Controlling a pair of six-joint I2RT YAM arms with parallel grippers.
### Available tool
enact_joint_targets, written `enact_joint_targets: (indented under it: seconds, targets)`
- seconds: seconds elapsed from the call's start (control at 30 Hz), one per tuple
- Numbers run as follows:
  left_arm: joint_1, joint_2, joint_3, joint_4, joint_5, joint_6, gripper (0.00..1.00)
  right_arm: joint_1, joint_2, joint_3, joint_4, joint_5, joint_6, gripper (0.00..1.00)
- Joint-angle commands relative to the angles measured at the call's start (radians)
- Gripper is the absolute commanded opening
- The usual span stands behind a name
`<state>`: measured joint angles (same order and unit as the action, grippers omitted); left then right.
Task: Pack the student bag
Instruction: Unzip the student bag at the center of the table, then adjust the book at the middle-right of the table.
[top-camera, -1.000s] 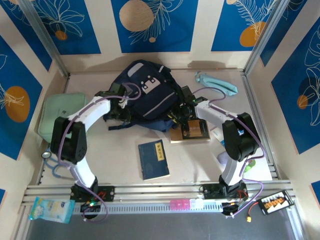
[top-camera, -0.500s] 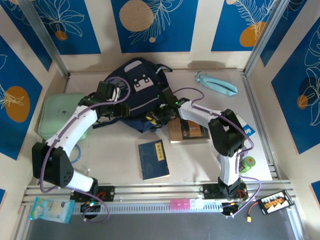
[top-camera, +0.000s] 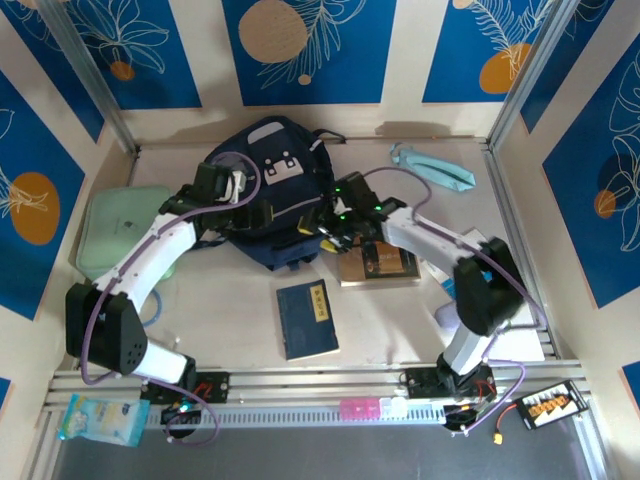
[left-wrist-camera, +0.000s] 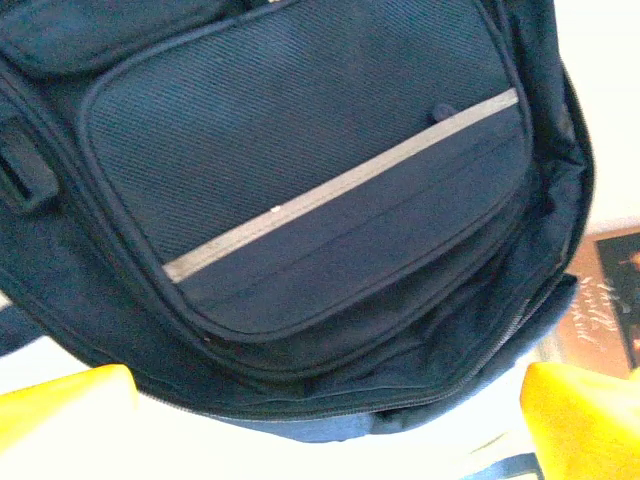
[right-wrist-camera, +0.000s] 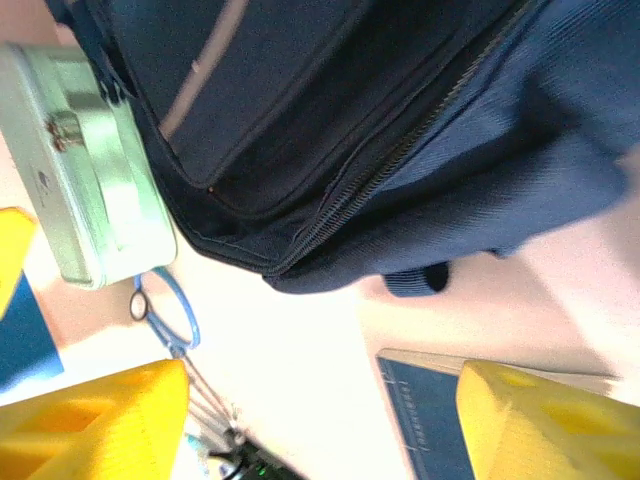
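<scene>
While left fingers (left-wrist-camera: 60, 405) and right fingers (right-wrist-camera: 95, 420) gape empty | student bag (top-camera: 272, 190) between | book (top-camera: 308, 318) title illegible

student bag (left-wrist-camera: 300, 200): cut off at 12 and 9 o'clock, left wrist view.
brown book (top-camera: 382, 265): 12 o'clock edge hidden under the right arm (top-camera: 430, 240).
mint case (right-wrist-camera: 95, 190): cropped at 9 o'clock.
navy book (right-wrist-camera: 420, 430): cropped at 6 o'clock.
</scene>
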<state>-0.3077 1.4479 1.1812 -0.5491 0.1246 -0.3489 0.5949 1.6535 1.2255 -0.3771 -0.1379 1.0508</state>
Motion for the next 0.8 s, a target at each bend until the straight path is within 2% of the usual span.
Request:
enact_joint_targets:
  seconds: [0.0,0.23,0.43,0.77]
  targets:
    - [0.005,-0.024,-0.024,0.051,0.066,-0.007,1.0,-0.047,-0.072,-0.076,-0.082,0.162,-0.067,0.74]
    - [0.005,-0.046,-0.025,0.063,0.063,-0.016,1.0,-0.108,0.036,-0.028,-0.088,0.184,-0.113,0.74]
    - [0.005,-0.06,-0.036,0.043,0.073,-0.008,1.0,-0.137,0.14,-0.04,0.001,0.118,-0.059,0.74]
    - [0.004,-0.065,-0.036,0.095,0.129,-0.01,1.0,-0.109,0.141,-0.169,0.009,0.083,-0.004,0.74]
